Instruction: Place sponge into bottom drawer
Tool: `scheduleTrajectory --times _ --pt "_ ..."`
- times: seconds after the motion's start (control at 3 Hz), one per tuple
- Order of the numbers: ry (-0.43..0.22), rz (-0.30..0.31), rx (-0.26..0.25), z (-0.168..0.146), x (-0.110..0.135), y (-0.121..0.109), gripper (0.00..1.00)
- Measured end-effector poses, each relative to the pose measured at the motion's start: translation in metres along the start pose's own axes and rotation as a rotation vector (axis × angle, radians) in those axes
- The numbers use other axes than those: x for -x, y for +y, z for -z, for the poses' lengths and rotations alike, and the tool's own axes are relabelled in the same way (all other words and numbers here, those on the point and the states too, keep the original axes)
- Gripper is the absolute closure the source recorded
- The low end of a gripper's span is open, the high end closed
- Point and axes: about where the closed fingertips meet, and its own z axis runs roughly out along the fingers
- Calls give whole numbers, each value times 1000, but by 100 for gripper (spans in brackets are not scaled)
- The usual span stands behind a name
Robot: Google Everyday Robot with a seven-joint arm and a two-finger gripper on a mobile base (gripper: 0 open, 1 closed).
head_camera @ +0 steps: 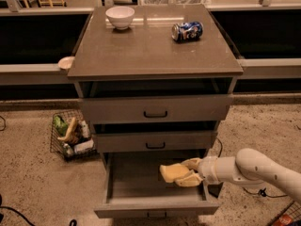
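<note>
The pale yellow sponge [171, 171] is held in my gripper [187, 172], which is shut on it over the right half of the open bottom drawer [141, 185]. The sponge hangs a little above the drawer's tray floor. My white arm [254, 168] reaches in from the right. The bottom drawer is pulled well out, with a small dark handle [156, 215] on its front.
Two upper drawers with black loop handles [155, 114] are slightly open above. A white bowl [120, 17] and a blue soda can [186, 31] lie on the cabinet top. A wire basket [70, 134] of items sits on the floor to the left.
</note>
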Motion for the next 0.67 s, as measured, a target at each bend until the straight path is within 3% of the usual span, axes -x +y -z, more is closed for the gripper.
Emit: scheduleTrajectory --times 0.33,0.67 --pt "21 -42 -29 -10 -46 -32 100" --pt "-12 -100 -23 -36 -92 -72 100"
